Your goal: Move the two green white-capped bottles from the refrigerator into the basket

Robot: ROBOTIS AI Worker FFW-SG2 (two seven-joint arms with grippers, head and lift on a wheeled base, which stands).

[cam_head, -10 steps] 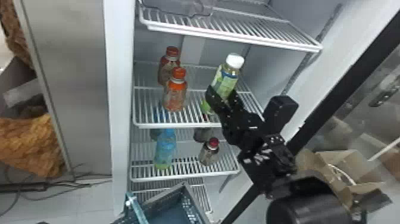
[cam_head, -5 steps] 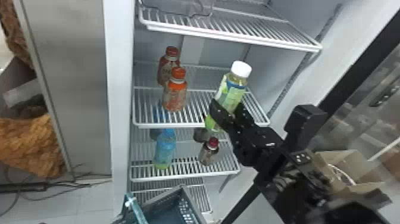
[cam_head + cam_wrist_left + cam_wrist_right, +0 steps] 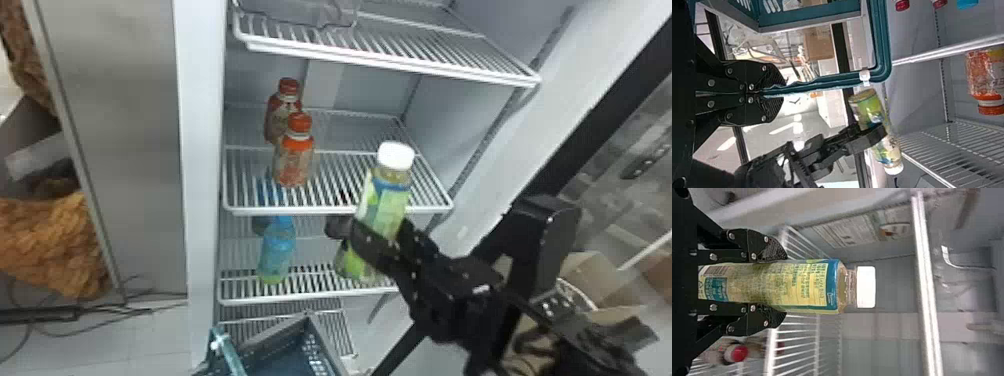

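My right gripper (image 3: 372,240) is shut on a green white-capped bottle (image 3: 385,205) in front of the middle shelf's right front edge, the bottle tilted slightly. In the right wrist view both fingers of my right gripper (image 3: 772,284) press the sides of the green bottle (image 3: 801,284). In the left wrist view my left gripper (image 3: 762,94) is shut on the rim of the teal basket (image 3: 828,80), and the held bottle (image 3: 887,147) hangs beyond that rim. The basket (image 3: 320,332) stands low before the refrigerator in the head view.
Two orange-capped bottles (image 3: 294,162) stand on the left of the middle shelf (image 3: 340,210). Below, a blue bottle (image 3: 276,250) stands on the lower shelf. The black-framed door (image 3: 610,100) is at the right, with cardboard boxes (image 3: 590,280) beyond it.
My right gripper has drawn the green bottle away from the middle shelf, toward the camera. The basket has stayed still at the bottom edge.
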